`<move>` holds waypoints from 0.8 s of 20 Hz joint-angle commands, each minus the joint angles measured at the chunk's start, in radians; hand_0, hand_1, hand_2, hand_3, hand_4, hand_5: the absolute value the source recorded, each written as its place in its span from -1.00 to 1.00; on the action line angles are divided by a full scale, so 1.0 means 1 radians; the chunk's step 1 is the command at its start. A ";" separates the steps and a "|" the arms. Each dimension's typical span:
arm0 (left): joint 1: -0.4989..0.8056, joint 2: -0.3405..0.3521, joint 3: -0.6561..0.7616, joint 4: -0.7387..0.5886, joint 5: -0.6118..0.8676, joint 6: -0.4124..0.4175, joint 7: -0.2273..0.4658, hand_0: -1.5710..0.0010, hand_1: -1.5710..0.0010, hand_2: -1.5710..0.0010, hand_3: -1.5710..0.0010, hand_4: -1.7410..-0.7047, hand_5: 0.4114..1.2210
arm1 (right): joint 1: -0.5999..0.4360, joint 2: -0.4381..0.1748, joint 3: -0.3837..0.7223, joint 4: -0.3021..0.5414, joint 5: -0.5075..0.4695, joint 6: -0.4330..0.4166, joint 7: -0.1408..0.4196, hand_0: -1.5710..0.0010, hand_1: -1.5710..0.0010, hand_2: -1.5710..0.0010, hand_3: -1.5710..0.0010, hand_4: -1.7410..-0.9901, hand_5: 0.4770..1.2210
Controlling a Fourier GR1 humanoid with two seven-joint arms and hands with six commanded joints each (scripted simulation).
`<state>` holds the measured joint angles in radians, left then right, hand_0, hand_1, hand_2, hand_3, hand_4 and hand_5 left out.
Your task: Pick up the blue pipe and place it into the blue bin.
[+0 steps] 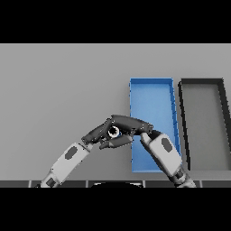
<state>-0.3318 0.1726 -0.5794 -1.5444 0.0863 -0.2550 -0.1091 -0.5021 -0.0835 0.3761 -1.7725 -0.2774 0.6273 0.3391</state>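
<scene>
Grey table (58,90), right hand (128,124) fingers curled around blue pipe (113,131), left hand (97,134) alongside.

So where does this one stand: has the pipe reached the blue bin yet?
Not yet. The grasp looks done: the right hand reaches left from over the blue bin, fingers curled round a small bluish piece, apparently the pipe, just left of the bin's wall. The left hand is close against the pipe too; whether it grips it is unclear. Left: carry it over the wall and release. The black bin has no part in this.
</scene>
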 commanded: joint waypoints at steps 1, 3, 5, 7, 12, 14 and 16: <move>0.002 0.010 0.002 -0.007 0.005 -0.012 0.019 -0.56 -0.28 -0.30 0.47 -0.41 1.00 | 0.000 0.008 -0.002 -0.004 0.018 0.001 -0.010 -0.97 -0.97 -0.97 -0.96 -0.30 0.90; 0.004 0.025 0.004 -0.018 0.000 -0.057 0.025 0.00 0.18 0.17 0.66 -0.05 1.00 | 0.024 0.020 -0.001 -0.027 0.031 0.007 -0.019 -0.98 -0.98 -0.98 -0.97 -0.31 0.94; 0.011 0.022 0.005 -0.010 -0.032 -0.081 0.022 0.36 0.48 0.47 0.78 0.22 0.91 | 0.025 0.036 -0.008 -0.023 0.039 0.015 0.008 -0.99 -0.99 -0.99 -0.98 -0.31 0.96; 0.004 0.027 0.021 -0.016 -0.061 -0.087 0.022 0.59 0.67 0.66 0.86 0.44 0.56 | 0.018 0.049 -0.026 -0.024 0.026 0.014 0.012 -0.99 -0.99 -0.99 -0.99 -0.31 0.98; 0.005 0.016 0.032 0.001 -0.092 -0.053 0.058 0.87 0.89 0.89 0.95 0.75 -0.15 | 0.027 0.082 -0.037 -0.030 0.049 0.026 0.011 -1.00 -1.00 -1.00 -1.00 -0.32 0.99; 0.003 0.003 0.033 0.011 -0.089 -0.044 0.063 0.91 0.93 0.93 0.97 0.76 -0.32 | 0.026 0.089 -0.051 -0.035 0.051 0.025 0.026 -1.00 -1.00 -1.00 -1.00 -0.32 0.99; 0.011 0.002 0.043 0.011 -0.067 -0.045 0.084 0.95 0.96 0.95 0.98 0.74 -0.44 | 0.029 0.098 -0.057 -0.024 0.070 0.035 0.008 -1.00 -1.00 -1.00 -1.00 -0.32 1.00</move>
<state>-0.3209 0.1742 -0.5363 -1.5335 0.0192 -0.2998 -0.0253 -0.4729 0.0150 0.3194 -1.7960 -0.2057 0.6647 0.3464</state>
